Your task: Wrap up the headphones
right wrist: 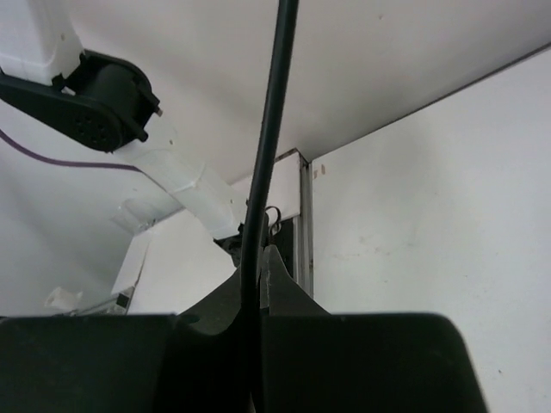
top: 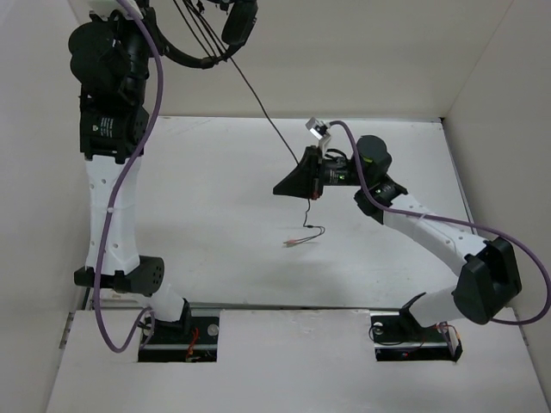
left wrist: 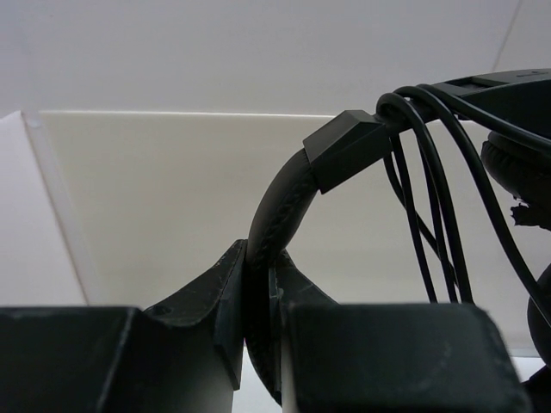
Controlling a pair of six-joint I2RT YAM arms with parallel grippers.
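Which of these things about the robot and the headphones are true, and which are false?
1. The left jaws are shut on the headband. True.
2. The headphones lie flat on the table. False: they are held up off the table.
3. The right jaws pinch the thin black cable. True.
4. The right jaws hold the pink plugs. False: the plugs are at the cable's loose end, apart from the jaws.
5. No cable goes over the headband. False: several strands hang over it.
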